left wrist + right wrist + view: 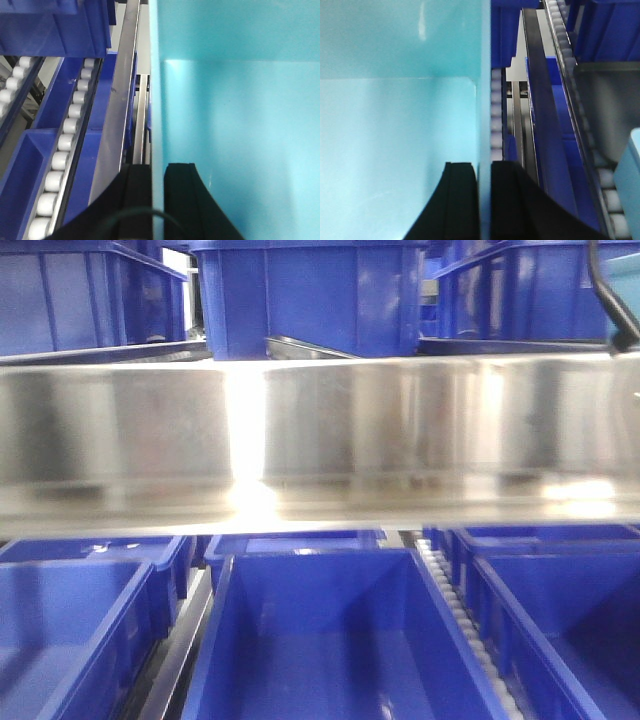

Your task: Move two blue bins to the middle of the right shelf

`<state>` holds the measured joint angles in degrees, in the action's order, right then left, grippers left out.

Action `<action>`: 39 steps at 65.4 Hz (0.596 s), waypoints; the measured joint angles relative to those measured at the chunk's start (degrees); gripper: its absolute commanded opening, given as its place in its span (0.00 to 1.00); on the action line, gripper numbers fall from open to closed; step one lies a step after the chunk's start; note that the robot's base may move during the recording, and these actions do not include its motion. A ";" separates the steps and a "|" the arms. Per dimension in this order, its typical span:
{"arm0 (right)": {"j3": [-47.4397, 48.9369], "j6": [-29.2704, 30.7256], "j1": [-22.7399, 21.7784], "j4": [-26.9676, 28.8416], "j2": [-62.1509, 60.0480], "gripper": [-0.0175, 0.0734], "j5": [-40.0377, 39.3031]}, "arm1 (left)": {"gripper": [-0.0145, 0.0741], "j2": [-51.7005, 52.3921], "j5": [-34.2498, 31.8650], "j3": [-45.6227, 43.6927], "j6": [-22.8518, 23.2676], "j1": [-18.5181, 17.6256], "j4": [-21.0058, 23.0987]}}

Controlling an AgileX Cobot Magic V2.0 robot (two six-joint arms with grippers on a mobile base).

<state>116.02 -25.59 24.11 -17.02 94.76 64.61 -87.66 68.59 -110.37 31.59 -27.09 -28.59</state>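
Here, the left pincer (157, 172) and right pincer (484, 170) each pinch a side wall of one blue bin (240, 125), which sits just beside the steel shelf rail (320, 440). Seemingly this bin is not yet released; whether the other is placed cannot be told.

A light turquoise bin (240, 125) (395, 125) fills the right half of the left wrist view and the left half of the right wrist view. Its thin side wall is clamped by the left gripper (157, 169) and the right gripper (484, 166). In the front view, an open-topped blue bin (330, 640) is shown upright at lower centre.
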 measured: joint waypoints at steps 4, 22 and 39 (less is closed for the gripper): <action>0.00 0.00 0.00 0.00 0.01 0.01 -0.26 | 0.04 0.00 0.00 0.00 0.00 0.00 -0.16; 0.00 0.00 0.00 0.00 0.22 0.01 -0.97 | 0.04 0.00 0.12 0.00 0.00 0.00 -0.43; 0.00 0.00 0.00 0.00 0.34 0.01 -1.20 | 0.04 0.00 0.12 0.00 0.00 0.00 -0.48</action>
<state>116.02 -25.59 24.11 -17.02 95.10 63.41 -87.66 68.71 -110.37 31.59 -27.09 -29.07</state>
